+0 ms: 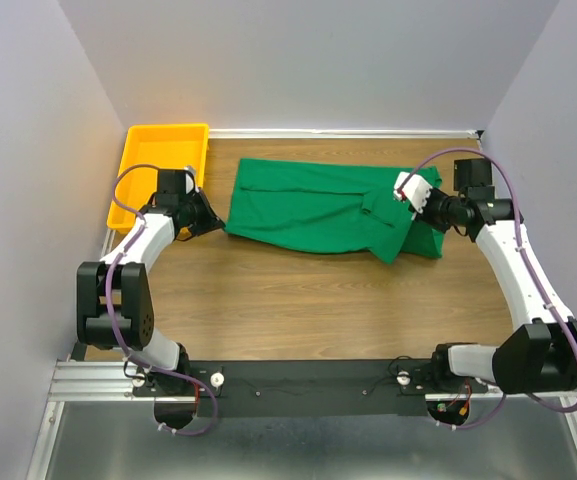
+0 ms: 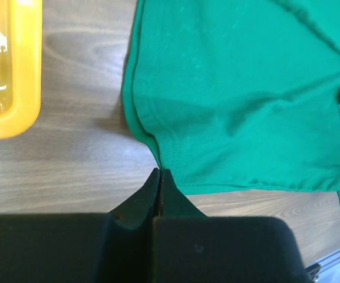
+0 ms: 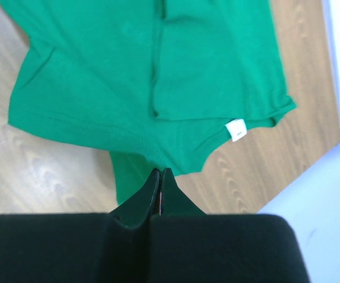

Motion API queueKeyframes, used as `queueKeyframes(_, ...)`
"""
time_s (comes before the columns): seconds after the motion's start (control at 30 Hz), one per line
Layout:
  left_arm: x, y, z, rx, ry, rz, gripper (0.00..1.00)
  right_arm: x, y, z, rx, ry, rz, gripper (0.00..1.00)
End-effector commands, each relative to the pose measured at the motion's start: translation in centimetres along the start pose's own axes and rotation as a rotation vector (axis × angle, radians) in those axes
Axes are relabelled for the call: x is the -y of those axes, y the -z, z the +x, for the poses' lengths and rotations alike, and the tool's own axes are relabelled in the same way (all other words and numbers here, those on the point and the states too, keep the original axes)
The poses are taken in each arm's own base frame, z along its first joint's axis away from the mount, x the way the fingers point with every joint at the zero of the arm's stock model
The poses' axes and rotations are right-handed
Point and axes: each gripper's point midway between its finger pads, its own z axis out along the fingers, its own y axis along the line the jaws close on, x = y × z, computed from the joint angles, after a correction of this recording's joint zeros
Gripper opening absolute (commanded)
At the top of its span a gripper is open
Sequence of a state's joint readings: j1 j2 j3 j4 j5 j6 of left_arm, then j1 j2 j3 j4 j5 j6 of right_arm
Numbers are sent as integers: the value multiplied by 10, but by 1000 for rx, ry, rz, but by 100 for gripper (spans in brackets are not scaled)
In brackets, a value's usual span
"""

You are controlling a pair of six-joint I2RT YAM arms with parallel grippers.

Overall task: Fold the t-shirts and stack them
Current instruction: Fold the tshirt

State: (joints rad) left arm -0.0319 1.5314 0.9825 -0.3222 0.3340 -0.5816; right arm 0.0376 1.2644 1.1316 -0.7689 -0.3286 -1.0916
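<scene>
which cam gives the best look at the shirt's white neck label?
Right wrist: the white neck label shows clearly at the edge of the t-shirt. Top external shows the whole shirt, but the label can't be made out. Left wrist shows only a hem corner, no label.

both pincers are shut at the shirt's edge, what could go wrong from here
1. The left pincer and right pincer each seem to nip only the very edge of the shirt, so it could slip out when lifted.
2. The shirt lies bunched near the right pincer; folding may trap those wrinkles.
3. The tray sits close by the left pincer; a wide swing might knock it.
</scene>
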Motion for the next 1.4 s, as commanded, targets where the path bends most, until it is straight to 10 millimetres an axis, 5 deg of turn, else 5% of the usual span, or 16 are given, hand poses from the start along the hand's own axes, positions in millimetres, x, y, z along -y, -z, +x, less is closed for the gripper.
queueKeyframes(0.0, 20, 10, -20, 43, 23, 67, 0, 30, 2, -11, 27, -11, 89, 0)
queueKeyframes(0.43, 17, 6, -25, 27, 38, 47, 0, 68, -21, -26, 69, -23, 127, 1)
queueKeyframes(0.87, -35, -21, 36, -155, 27, -87, 0, 93, -25, -26, 55, -8, 177, 0)
queueKeyframes(1.13, -37, -26, 63, -226, 8, -100, 0, 89, 9, -2, 16, -13, 247, 1)
queueKeyframes(1.37, -33, -28, 74, -255, 0, -104, 0, 45, 38, 28, -53, 4, 212, 1)
